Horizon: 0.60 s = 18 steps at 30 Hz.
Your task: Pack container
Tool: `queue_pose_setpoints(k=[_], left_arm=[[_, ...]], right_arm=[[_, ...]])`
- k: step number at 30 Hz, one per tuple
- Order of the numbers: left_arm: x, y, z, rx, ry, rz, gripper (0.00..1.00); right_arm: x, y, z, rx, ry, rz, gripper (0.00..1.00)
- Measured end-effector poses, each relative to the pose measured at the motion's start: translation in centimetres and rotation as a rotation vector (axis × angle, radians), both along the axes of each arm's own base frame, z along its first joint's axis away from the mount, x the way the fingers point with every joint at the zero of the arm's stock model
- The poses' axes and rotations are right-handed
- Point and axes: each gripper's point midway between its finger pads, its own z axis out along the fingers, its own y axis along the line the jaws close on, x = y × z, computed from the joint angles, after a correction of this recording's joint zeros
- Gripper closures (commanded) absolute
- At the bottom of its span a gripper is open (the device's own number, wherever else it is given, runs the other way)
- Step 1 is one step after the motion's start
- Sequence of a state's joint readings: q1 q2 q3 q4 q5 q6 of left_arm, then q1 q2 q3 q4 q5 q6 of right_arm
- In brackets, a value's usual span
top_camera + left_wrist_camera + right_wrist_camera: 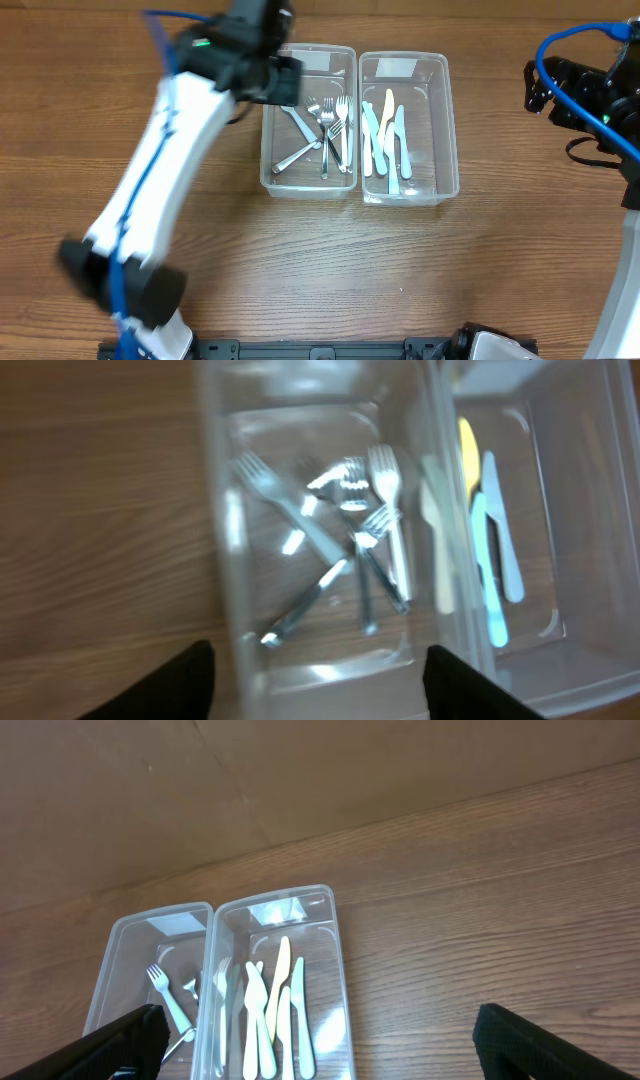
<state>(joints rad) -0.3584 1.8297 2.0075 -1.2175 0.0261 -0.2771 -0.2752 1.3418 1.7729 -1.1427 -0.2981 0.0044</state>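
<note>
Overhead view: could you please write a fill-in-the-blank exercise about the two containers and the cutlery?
The metal forks lie in the container below the ____ gripper.
The neighbouring container holds plastic ____ only.
One utensil there is ____; the rest are pale blue or white.
Missing words: left, knives, yellow.

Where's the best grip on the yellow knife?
Probably its far end, at the top of the overhead view, coming from straight above with jaws across its width. The yellow knife lies flat and lengthwise in the right container. Pale knives crowd both sides, and only that end pokes past them.
</note>
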Motion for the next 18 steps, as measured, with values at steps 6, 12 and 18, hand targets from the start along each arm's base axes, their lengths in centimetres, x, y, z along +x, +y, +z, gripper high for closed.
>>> queue_pose_setpoints(k=[6,12,18], left_arm=[[-3.7,9.5,4.5,0.133,-0.024,0.208,0.06],[-3.3,15.0,2.2,0.171,0.074,0.338,0.0],[-3.1,16.6,1.6,0.171,0.095,0.379,0.0]], right_arm=[[0.0,0.0,0.0,0.0,0.0,0.0,0.0],[0.0,0.0,0.0,0.0,0.0,0.0,0.0],[0.0,0.0,0.0,0.0,0.0,0.001,0.0]])
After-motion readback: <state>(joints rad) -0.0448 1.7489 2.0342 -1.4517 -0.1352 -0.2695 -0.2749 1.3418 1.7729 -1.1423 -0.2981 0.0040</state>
